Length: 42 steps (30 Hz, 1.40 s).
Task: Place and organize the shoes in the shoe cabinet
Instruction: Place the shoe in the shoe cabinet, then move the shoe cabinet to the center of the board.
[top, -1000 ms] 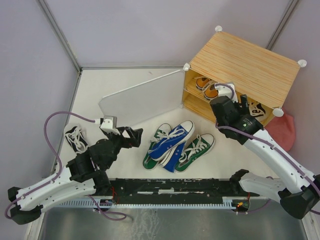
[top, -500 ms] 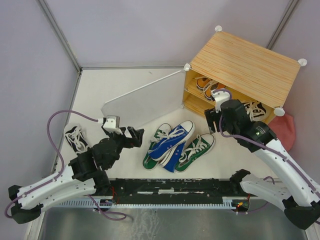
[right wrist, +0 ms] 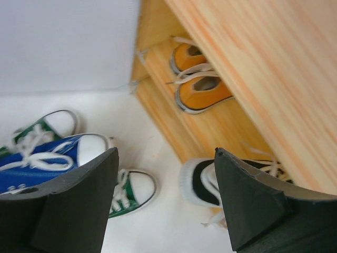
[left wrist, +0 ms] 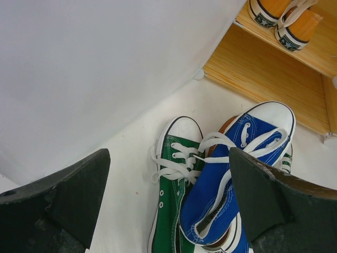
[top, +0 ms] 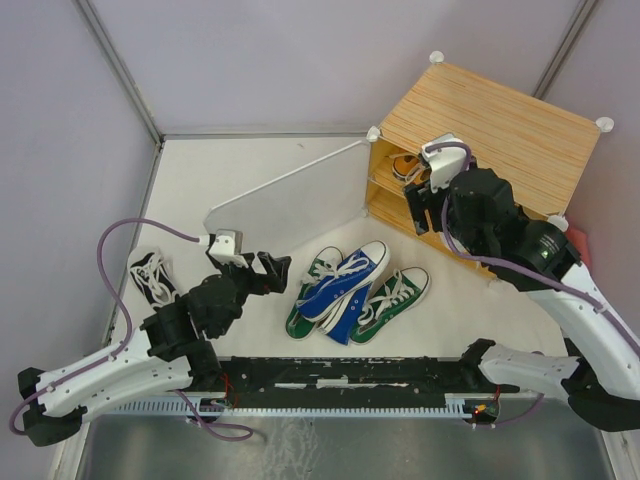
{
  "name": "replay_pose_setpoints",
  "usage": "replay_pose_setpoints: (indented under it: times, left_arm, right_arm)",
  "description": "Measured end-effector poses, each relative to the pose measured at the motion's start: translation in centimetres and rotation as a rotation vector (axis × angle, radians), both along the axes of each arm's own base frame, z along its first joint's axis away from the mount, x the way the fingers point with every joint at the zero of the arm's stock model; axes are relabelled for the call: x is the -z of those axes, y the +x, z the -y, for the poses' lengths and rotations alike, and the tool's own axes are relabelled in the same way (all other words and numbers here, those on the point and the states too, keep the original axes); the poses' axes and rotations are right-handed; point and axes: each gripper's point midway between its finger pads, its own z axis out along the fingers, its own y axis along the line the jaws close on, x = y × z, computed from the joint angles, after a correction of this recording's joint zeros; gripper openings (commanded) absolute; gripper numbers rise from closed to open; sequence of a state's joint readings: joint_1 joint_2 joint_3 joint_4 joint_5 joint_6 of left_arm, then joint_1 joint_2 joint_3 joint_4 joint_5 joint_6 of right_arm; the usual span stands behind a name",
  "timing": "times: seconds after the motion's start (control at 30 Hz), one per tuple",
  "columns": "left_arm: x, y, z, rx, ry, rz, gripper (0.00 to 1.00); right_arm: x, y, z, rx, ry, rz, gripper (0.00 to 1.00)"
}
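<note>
Orange sneakers (right wrist: 202, 89) occupy the upper shelf (right wrist: 226, 126). The lower shelf (left wrist: 263, 74) is bare at its left end, its approach flanked by the open door panel (top: 285, 205).

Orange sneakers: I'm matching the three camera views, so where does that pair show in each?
Top external: the orange sneakers sit right of centre, on the inner shelf of the shoe cabinet.
Left wrist: top right corner.
Right wrist: upper centre.
Shared landmark: the blue sneaker.
</note>
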<state>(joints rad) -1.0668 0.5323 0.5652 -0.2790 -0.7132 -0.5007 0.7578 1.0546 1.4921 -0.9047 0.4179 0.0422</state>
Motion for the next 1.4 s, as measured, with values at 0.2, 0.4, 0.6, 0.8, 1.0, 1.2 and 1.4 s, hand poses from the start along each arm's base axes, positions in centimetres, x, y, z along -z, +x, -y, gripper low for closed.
replay_pose_setpoints:
  times: [0.2,0.4,0.6,0.8,1.0,1.2,1.4]
  left_arm:
    - [-0.3,-0.1,0.1,0.007,-0.013,0.005,0.99]
    - [-1.2,-0.4,-0.4,0.008,-0.051,0.027,0.99]
    - [-2.3,-0.7,-1.0,0.005,-0.095,0.051,0.99]
    - [-2.6,-0.7,-1.6,-0.009,-0.105,0.060,0.99]
    - [-2.6,-0.7,-1.8,-0.018,-0.109,0.064,0.99]
    - [-2.4,-0.7,-1.9,-0.018,-0.103,0.061,0.99]
    - [-2.2,-0.8,-2.0,-0.019,-0.091,0.054,0.99]
  right_arm:
    - [0.9,4.8,1.6,0.167,-0.274,0.067,0.85]
    - [5.9,8.9,1.3,0.213,-0.598,0.064,0.87]
    - [3.8,10.2,2.1,0.293,-0.672,0.175,0.85]
    - [1.4,10.2,2.6,0.333,-0.627,0.241,0.86]
    - [1.4,12.0,5.2,0.419,-0.641,0.225,0.84]
    - [3.5,14.9,6.9,0.466,-0.700,0.180,0.66]
    - [4.4,15.8,6.8,0.401,-0.810,0.154,0.22]
